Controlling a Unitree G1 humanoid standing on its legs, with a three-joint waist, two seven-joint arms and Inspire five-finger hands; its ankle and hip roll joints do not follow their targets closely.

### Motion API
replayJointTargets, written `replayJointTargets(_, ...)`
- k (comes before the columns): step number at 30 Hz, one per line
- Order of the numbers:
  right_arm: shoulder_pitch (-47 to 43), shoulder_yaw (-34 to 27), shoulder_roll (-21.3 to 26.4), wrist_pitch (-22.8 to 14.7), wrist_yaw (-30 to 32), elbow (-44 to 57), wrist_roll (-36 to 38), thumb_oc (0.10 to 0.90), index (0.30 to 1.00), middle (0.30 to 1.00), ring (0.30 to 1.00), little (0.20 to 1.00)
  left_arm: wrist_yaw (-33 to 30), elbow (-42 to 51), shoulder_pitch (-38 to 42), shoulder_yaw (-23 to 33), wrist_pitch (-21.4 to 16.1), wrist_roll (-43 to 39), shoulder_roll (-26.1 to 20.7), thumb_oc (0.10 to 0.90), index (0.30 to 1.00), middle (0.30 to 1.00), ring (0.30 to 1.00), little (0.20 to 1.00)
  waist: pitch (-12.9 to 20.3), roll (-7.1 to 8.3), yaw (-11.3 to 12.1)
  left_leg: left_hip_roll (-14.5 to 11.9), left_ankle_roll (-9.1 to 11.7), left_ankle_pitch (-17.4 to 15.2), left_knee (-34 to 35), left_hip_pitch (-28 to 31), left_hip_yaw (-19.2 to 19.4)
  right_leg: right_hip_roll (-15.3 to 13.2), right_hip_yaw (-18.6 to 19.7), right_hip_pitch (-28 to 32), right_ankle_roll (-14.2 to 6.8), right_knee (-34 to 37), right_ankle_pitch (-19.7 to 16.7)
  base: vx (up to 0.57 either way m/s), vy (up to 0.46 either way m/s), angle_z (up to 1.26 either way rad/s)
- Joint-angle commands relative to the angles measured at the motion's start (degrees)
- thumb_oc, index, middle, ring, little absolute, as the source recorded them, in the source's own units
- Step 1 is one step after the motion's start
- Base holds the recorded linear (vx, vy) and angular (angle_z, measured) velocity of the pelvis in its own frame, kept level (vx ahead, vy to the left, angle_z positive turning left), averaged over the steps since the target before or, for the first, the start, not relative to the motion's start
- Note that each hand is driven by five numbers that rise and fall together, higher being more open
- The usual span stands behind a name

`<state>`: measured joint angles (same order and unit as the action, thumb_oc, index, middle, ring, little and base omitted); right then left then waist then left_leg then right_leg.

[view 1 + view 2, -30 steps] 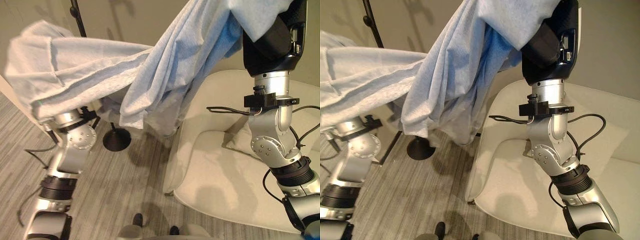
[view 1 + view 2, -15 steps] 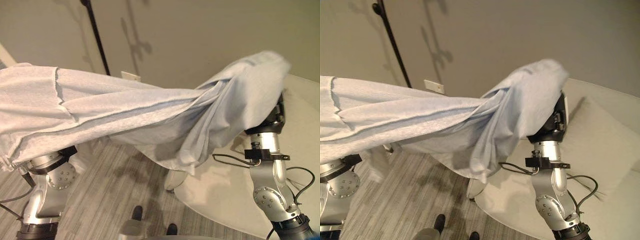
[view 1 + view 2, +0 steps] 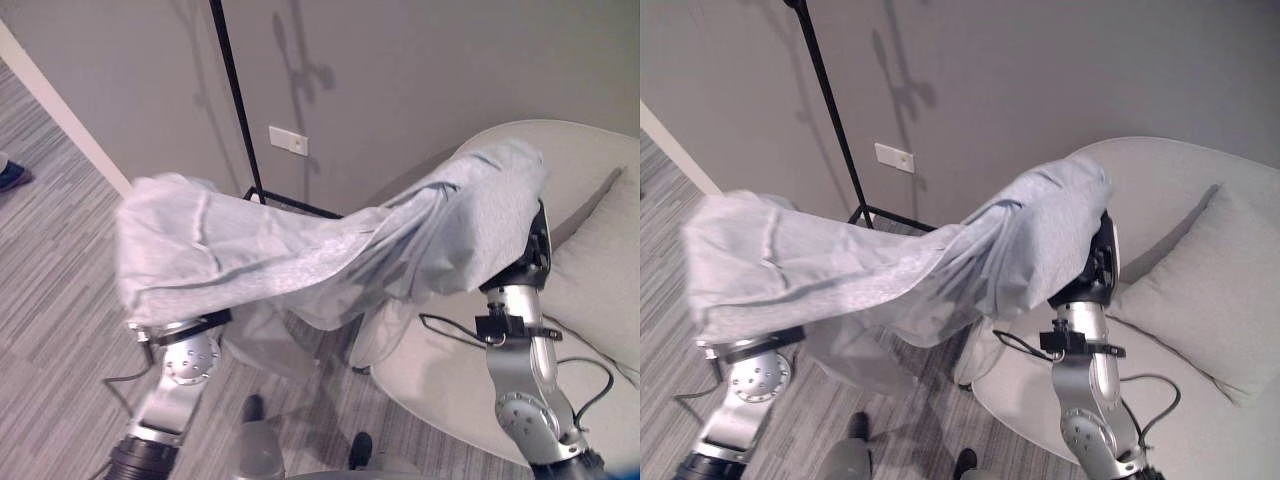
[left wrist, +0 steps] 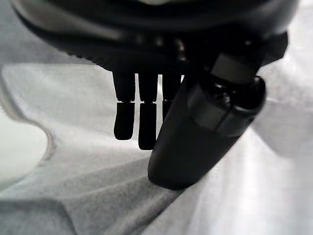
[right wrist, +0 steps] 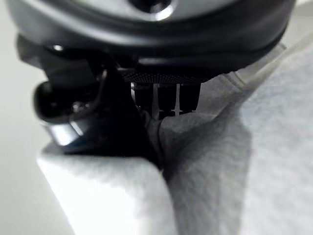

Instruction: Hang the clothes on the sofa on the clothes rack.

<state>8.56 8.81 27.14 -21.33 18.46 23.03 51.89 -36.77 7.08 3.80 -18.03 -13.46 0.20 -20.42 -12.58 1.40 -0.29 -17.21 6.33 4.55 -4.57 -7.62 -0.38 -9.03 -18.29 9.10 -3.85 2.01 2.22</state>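
A light grey garment (image 3: 300, 260) hangs stretched in the air between both raised arms, in front of the black clothes rack (image 3: 235, 110) by the wall and beside the pale sofa (image 3: 1200, 400) with its cushion (image 3: 1225, 290). The left hand (image 4: 195, 122) pinches the cloth, fingers (image 4: 139, 122) curled against the thumb. The right hand (image 5: 112, 117) is closed on a fold of cloth, its fingers (image 5: 166, 100) bent over it.

A cream sofa (image 3: 1200, 190) carries a cushion (image 3: 1220, 290); striped grey floor (image 3: 50, 250) below.
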Motion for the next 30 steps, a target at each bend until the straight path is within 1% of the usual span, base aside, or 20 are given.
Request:
replayJointTargets(1, -5.4, -2.1, -0.2, -4.6, 2.0, 3.9, -9.5, 0.4, 0.3, 0.3, 0.3, 0.3, 2.4, 5.0, 8.0, 1.0, -5.0, -2.1, -1.4, 0.4, 0.3, 0.3, 0.3, 0.3, 6.9, 0.57, 0.7, -1.4, 2.6, 3.3, 7.7, 5.5, -0.8, -2.8, 3.8, -3.4, -5.3, -2.2, 1.6, 0.14, 0.268, 0.13)
replayJointTargets(2, -5.4, -2.1, -0.2, -4.6, 2.0, 3.9, -9.5, 0.4, 0.3, 0.3, 0.3, 0.3, 2.4, 5.0, 8.1, 1.0, -5.0, -2.1, -1.4, 0.4, 0.3, 0.3, 0.3, 0.3, 6.9, 0.57, 0.7, -1.4, 2.6, 3.3, 7.7, 5.5, -0.8, -2.8, 3.8, -3.4, -5.3, -2.2, 1.5, 0.17, 0.443, 0.16)
replayJointTargets(3, -5.9, -3.5, -0.5, -4.8, 3.1, 3.9, -11.2, 0.4, 0.3, 0.3, 0.3, 0.3, 3.1, 4.2, 9.3, -0.2, -5.0, -1.9, -1.4, 0.4, 0.3, 0.3, 0.3, 0.3, 7.4, 0.02, -0.2, 0.4, 3.0, 1.1, 7.7, 5.6, 0.1, -4.7, 4.4, -3.5, -6.0, -2.7, 0.4, 0.09, 0.305, 0.21)
replayJointTargets(4, -5.9, -3.6, -0.5, -4.8, 3.3, 4.0, -11.4, 0.4, 0.3, 0.3, 0.3, 0.3, 3.1, 4.0, 9.5, -0.3, -5.1, -1.9, -1.4, 0.4, 0.3, 0.3, 0.3, 0.3, 7.4, 0.18, -0.1, 0.7, 2.9, 0.9, 7.4, 5.5, 0.2, -5.0, 4.5, -3.5, -6.2, -2.7, 0.4, 0.15, 0.561, 0.26)
replayJointTargets(6, -6.7, -5.7, -2.5, -5.5, 4.8, 4.5, -13.9, 0.4, 0.3, 0.3, 0.3, 0.3, 1.7, 4.1, 9.6, -0.1, -3.9, 3.2, -4.2, 0.4, 0.3, 0.3, 0.3, 0.3, 7.7, 1.82, -1.2, 4.8, 1.7, -2.0, 8.8, 7.0, 2.8, -8.7, 6.3, -4.9, -8.2, -3.2, -4.8, 0.1, 0.456, 0.35)
replayJointTargets(11, -6.2, -4.9, -2.6, -6.5, 4.2, 7.6, -15.4, 0.4, 0.3, 0.3, 0.3, 0.3, -3.3, 7.7, 4.0, 5.9, -4.1, 8.7, -7.4, 0.4, 0.3, 0.3, 0.3, 0.3, 7.5, 4.43, -1.6, 9.9, -2.0, -5.6, 9.6, 9.2, 5.4, -12.4, 9.2, -7.3, -9.9, -5.2, -12.3, 0.04, 0.336, -0.09)
replayJointTargets(13, -5.9, -4.7, -2.6, -6.3, 4.0, 8.4, -15.9, 0.4, 0.3, 0.3, 0.3, 0.3, -4.4, 7.5, 3.3, 6.6, -4.2, 9.9, -7.9, 0.4, 0.3, 0.3, 0.3, 0.3, 7.4, 5.13, -1.4, 10.9, -2.7, -6.3, 9.6, 9.7, 5.8, -13.1, 9.9, -7.6, -10.2, -5.7, -13.3, 0.05, 0.23, -0.12)
replayJointTargets(14, -4.0, -4.9, -2.6, -6.0, 2.5, 9.3, -16.2, 0.4, 0.3, 0.3, 0.3, 0.3, -5.3, 7.0, 1.8, 7.5, -4.0, 11.7, -8.4, 0.4, 0.3, 0.3, 0.3, 0.3, 7.4, 5.94, -1.5, 12.7, -4.0, -7.8, 9.6, 11.0, 6.1, -14.2, 10.5, -7.8, -10.0, -7.2, -14.5, 0.05, 0.184, -0.03)
replayJointTargets(15, -3.9, -4.9, -2.6, -6.0, 2.5, 9.3, -16.2, 0.4, 0.3, 0.3, 0.3, 0.3, -5.3, 7.0, 1.8, 7.5, -4.0, 11.8, -8.4, 0.4, 0.3, 0.3, 0.3, 0.3, 7.4, 5.98, -1.4, 12.7, -4.0, -7.8, 9.6, 11.0, 6.2, -14.2, 10.6, -7.9, -10.0, -7.3, -14.5, 0.1, 0.343, -0.06)
replayJointTargets(16, -3.4, -5.5, -2.7, -5.3, 1.9, 8.4, -17.0, 0.4, 0.3, 0.3, 0.3, 0.3, -6.3, 6.8, 1.4, 8.9, -3.6, 13.1, -9.1, 0.4, 0.3, 0.3, 0.3, 0.3, 7.3, 6.59, -1.5, 14.1, -4.9, -8.8, 9.6, 12.3, 6.7, -15.3, 10.5, -8.9, -10.0, -9.5, -17.9, 0.05, 0.234, -0.09)
replayJointTargets(18, -3.4, -5.0, -3.3, -5.4, 2.0, 7.9, -17.3, 0.4, 0.3, 0.3, 0.3, 0.3, -7.6, 6.8, 1.7, 10.5, -2.8, 14.5, -10.0, 0.4, 0.3, 0.3, 0.3, 0.3, 6.8, 6.36, -0.7, 14.8, -5.9, -9.6, 9.6, 13.2, 7.9, -16.1, 8.4, -10.1, -9.5, -12.7, -17.6, 0.05, 0.306, -0.18)
replayJointTargets(20, -3.0, -4.5, -3.6, -5.6, 1.0, 8.1, -17.3, 0.4, 0.3, 0.3, 0.3, 0.3, -8.1, 6.3, 2.0, 11.3, -3.1, 16.3, -10.3, 0.4, 0.3, 0.3, 0.3, 0.3, 6.3, 5.79, -1.1, 15.2, -6.8, -10.4, 9.6, 14.6, 7.9, -13.1, 8.9, -11.6, -8.3, -17.6, -14.2, 0.05, 0.207, -0.3)
replayJointTargets(21, -3.0, -4.6, -3.6, -5.6, 0.9, 8.1, -17.2, 0.4, 0.3, 0.3, 0.3, 0.3, -8.1, 6.3, 2.0, 11.4, -3.1, 16.3, -10.2, 0.4, 0.3, 0.3, 0.3, 0.3, 6.4, 5.81, -1.0, 15.2, -6.7, -10.1, 9.6, 14.4, 7.9, -13.1, 8.9, -11.8, -8.1, -17.6, -14.3, 0.08, 0.195, -0.22)
replayJointTargets(22, -3.0, -4.6, -3.0, -5.7, -0.1, 8.0, -17.2, 0.4, 0.3, 0.3, 0.3, 0.3, -9.0, 5.2, 2.4, 12.1, -3.2, 17.3, -9.8, 0.4, 0.3, 0.3, 0.3, 0.3, 6.4, 5.18, -1.8, 15.2, -7.2, -10.4, 9.6, 15.2, 7.9, -6.9, 10.5, -13.5, -6.4, -19.3, -8.1, 0.09, 0.157, -0.07)
replayJointTargets(24, -2.6, -5.0, -1.7, -5.6, -1.5, 7.8, -16.6, 0.4, 0.3, 0.3, 0.3, 0.3, -8.9, 4.8, 2.5, 12.9, -2.8, 18.0, -9.2, 0.4, 0.3, 0.3, 0.3, 0.3, 6.6, 4.71, -2.4, 15.2, -7.3, -10.5, 9.6, 15.2, 7.6, 0.0, 11.0, -14.5, -4.6, -18.1, -1.8, 0.13, 0.131, 0.0)
replayJointTargets(25, -2.5, -5.4, -1.0, -5.6, -2.0, 7.5, -16.4, 0.4, 0.3, 0.3, 0.3, 0.3, -8.7, 4.6, 2.7, 13.1, -2.9, 17.9, -8.7, 0.4, 0.3, 0.3, 0.3, 0.3, 6.7, 4.75, -2.8, 15.6, -7.2, -10.5, 9.6, 15.3, 7.0, 3.2, 11.7, -14.9, -4.1, -17.1, -0.4, 0.11, 0.06, 0.04)
replayJointTargets(26, -2.4, -5.9, -0.2, -5.6, -2.5, 7.0, -16.4, 0.4, 0.3, 0.3, 0.3, 0.3, -8.7, 4.1, 3.3, 13.2, -2.9, 17.5, -8.1, 0.4, 0.3, 0.3, 0.3, 0.3, 6.7, 4.9, -3.3, 16.1, -7.2, -10.2, 9.6, 15.0, 6.2, 6.7, 13.0, -15.9, -3.5, -15.4, -0.3, 0.09, 0.051, 0.12)
replayJointTargets(28, -1.8, -6.7, 0.2, -5.5, -2.6, 6.2, -16.9, 0.4, 0.3, 0.3, 0.3, 0.3, -8.7, 3.3, 4.3, 12.7, -3.4, 17.1, -6.7, 0.4, 0.3, 0.3, 0.3, 0.3, 6.7, 5.23, -4.5, 17.5, -7.3, -10.1, 9.6, 14.8, 4.2, 11.2, 16.5, -17.4, -2.9, -12.8, -0.8, 0.09, 0.049, 0.45)
replayJointTargets(29, -1.8, -6.7, 0.2, -5.5, -2.6, 6.2, -16.9, 0.4, 0.3, 0.3, 0.3, 0.3, -8.8, 3.3, 4.3, 12.7, -3.4, 17.2, -6.7, 0.4, 0.3, 0.3, 0.3, 0.3, 6.7, 5.2, -4.5, 17.4, -7.3, -10.2, 9.6, 14.8, 4.1, 11.2, 16.4, -17.4, -2.9, -12.8, -0.9, 0.15, 0.034, 0.88)
replayJointTargets(30, -1.9, -7.1, 0.7, -5.8, -2.1, 5.3, -17.8, 0.4, 0.3, 0.3, 0.3, 0.3, -8.4, 2.5, 5.7, 11.1, -4.3, 17.2, -5.5, 0.4, 0.3, 0.3, 0.3, 0.3, 6.7, 5.56, -5.5, 18.6, -7.3, -10.2, 9.6, 14.8, 2.7, 12.5, 19.2, -17.5, -2.4, -10.1, -1.9, 0.16, -0.005, 0.87)
